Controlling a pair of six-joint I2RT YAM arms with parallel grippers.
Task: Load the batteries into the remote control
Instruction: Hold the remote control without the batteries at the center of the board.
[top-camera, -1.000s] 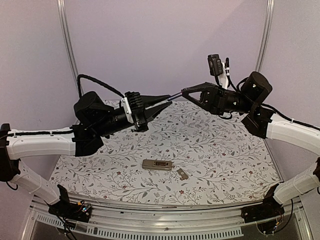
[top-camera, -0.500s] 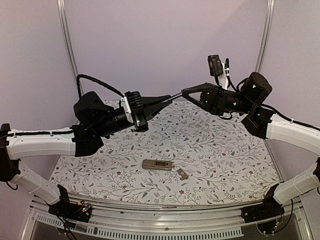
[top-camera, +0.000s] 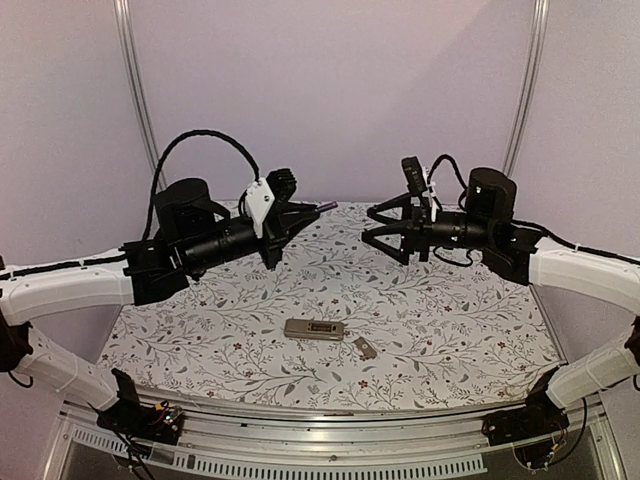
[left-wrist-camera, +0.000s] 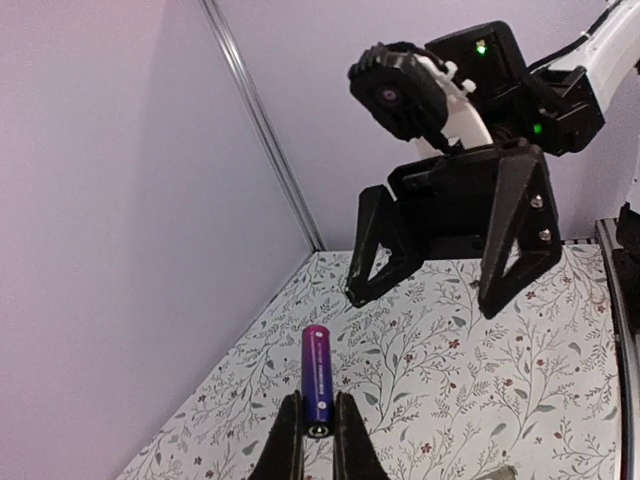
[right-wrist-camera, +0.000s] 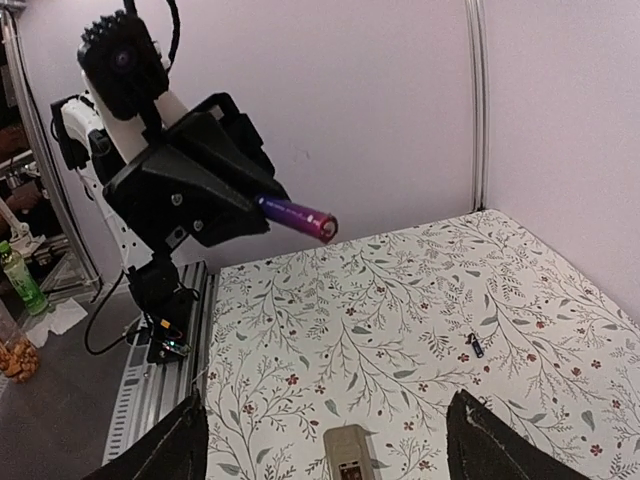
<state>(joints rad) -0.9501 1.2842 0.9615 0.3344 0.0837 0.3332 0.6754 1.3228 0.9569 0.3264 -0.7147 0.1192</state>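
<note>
we see the left jaws clenched on a battery, a slim purple cell gripped at its near end, with most of its length sticking out past the tips. it is held high above the table and touches nothing else. from above we can make out most of its length; the rest is hidden by the black fingers. the right jaws are spread wide and grasp nothing, facing the battery across a gap. in the right wrist view only their finger tips show, cut off at the bottom corners. the remote lies flat on the table near the front edge, between the two arms, with a dark strip along its middle; we cannot tell whether anything sits in it. the right wrist view cuts off its lower part. a small flat cover piece lies near its right end, apart from it. a tiny dark speck on the table is too small for us to name.
</note>
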